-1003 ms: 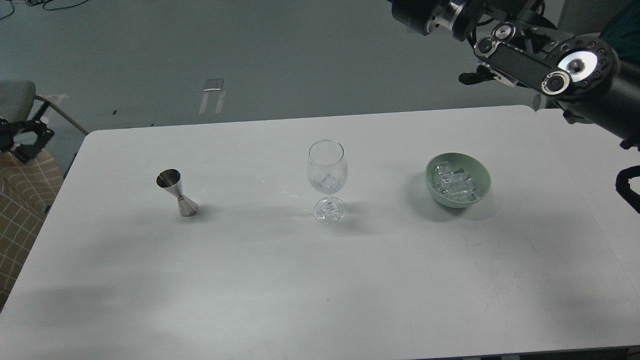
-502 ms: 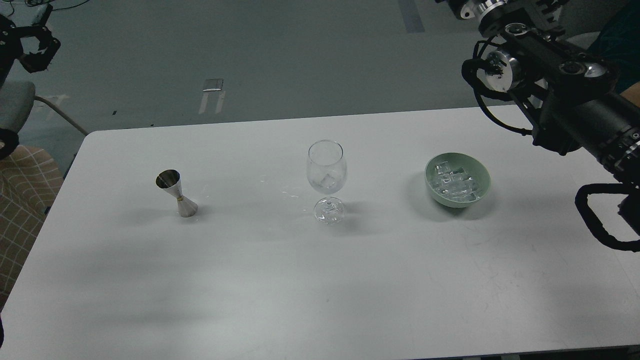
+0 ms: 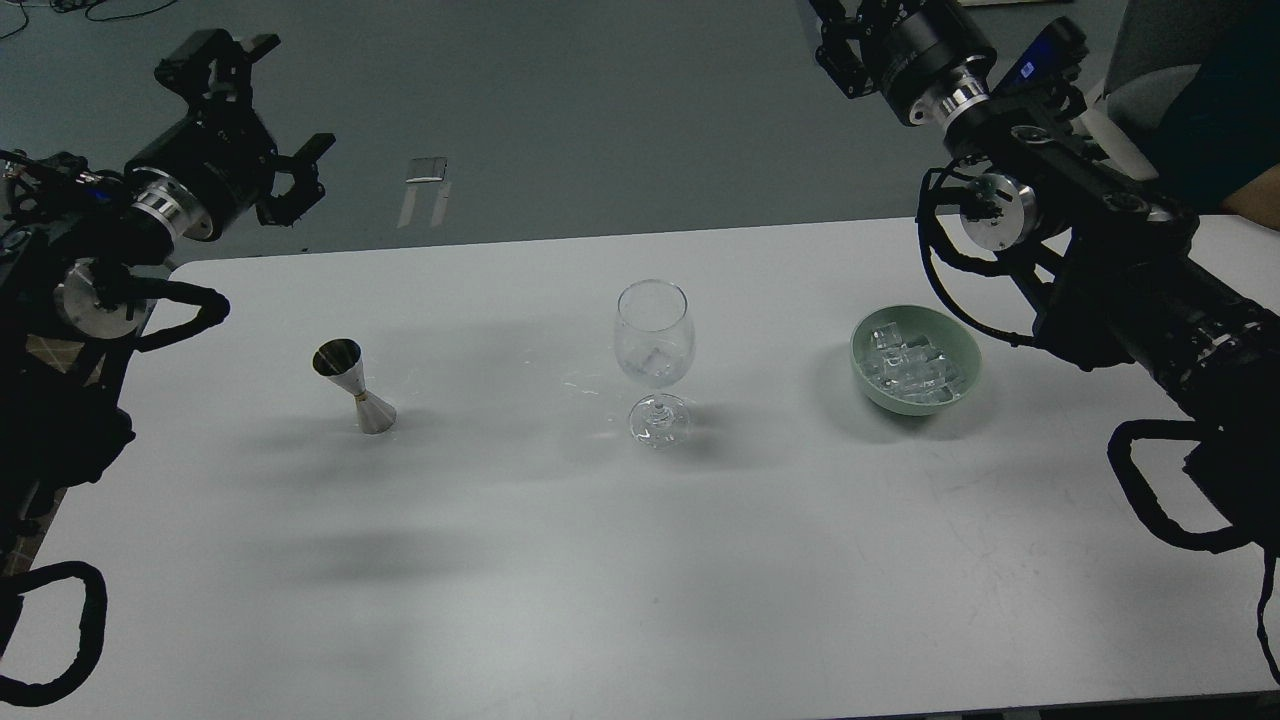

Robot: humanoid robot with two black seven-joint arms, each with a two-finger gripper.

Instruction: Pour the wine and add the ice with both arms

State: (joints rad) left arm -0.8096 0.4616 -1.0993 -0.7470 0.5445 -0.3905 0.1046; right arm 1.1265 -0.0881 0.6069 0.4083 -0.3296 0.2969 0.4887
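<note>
A clear stemmed wine glass (image 3: 653, 345) stands upright at the table's middle with one small ice cube (image 3: 655, 360) in its bowl. A green bowl (image 3: 915, 360) to its right holds several clear ice cubes (image 3: 908, 362). A steel jigger (image 3: 355, 385) stands to the left. My left gripper (image 3: 268, 105) is open and empty, raised beyond the table's back-left corner, far from the jigger. My right gripper (image 3: 845, 40) is high at the back, above and behind the bowl. It is partly cut off by the top edge, so its fingers cannot be told apart.
The white table (image 3: 600, 560) has a second table joined at its right. My right arm (image 3: 1120, 270) spans the right side above the table with looped cables. A person's dark teal sleeve (image 3: 1215, 110) shows at the top right. Grey floor lies behind.
My left arm has swung into view from the left, its gripper now over the back-left corner. My right arm has shifted left and lower. The glass, bowl and jigger have not moved.
</note>
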